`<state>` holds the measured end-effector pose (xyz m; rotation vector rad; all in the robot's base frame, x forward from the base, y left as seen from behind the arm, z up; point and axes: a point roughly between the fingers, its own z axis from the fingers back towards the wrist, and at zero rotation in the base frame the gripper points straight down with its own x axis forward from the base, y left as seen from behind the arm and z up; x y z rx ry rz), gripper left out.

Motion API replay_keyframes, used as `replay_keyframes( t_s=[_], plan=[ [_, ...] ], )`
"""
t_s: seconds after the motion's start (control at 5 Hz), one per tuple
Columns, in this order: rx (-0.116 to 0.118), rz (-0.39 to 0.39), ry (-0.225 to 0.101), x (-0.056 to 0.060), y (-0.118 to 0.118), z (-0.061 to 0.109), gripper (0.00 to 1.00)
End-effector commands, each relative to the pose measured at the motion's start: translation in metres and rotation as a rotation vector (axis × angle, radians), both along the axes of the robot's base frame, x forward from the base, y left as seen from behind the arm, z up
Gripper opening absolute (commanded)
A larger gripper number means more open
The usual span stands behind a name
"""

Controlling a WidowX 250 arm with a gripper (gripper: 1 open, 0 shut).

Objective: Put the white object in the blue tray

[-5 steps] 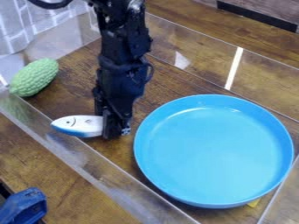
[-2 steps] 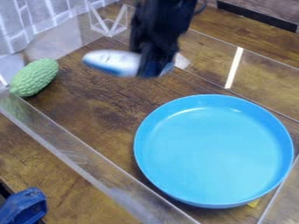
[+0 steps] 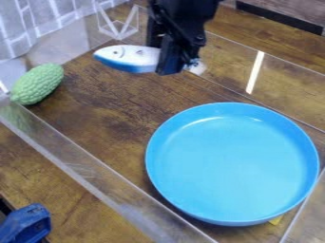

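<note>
Lifted since the earlier frame: has brought the white object (image 3: 127,59) up off the bench (image 3: 102,106), from low beside the clear strip (image 3: 86,169) to a place high in the view. Has raised the dark arm (image 3: 181,19) along with it, now reaching down from the upper edge. Holds the white object in the fingers (image 3: 169,54), closed on its right end, with the white body and blue back sticking out to the left. Keeps it nearly level, eye end leftward, tilted only a little. Carries it in the air, well apart from the blue tray (image 3: 233,163) and not over it. Leaves the blue tray lying flat at the right, rim up, in the same spot as before. Shows a bit of yellow (image 3: 276,220) peeking out at its lower right edge. Leaves the green bumpy gourd (image 3: 37,84) where it was at the left, tilted, near the clear wall. Also shows a blue item (image 3: 25,225) at the lower left corner, cut off by the frame and too partial to name. Gives a white stripe (image 3: 257,72) on the bench beyond the tray.
</note>
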<state>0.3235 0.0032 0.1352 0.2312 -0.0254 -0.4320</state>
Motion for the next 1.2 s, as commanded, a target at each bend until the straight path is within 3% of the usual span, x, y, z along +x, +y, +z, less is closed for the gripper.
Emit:
replay_keyframes(
  t_s=[0.0,0.2,0.6,1.0],
  plan=[
    [-0.008,0.126,-0.098,-0.008,0.013,0.022,0.0],
    [-0.012,0.239,-0.12,-0.015,0.026,0.022,0.0],
    [-0.033,0.23,-0.185,0.004,0.027,0.019,0.0],
    [-0.072,0.187,-0.246,0.02,0.022,0.017,0.0]
  ],
)
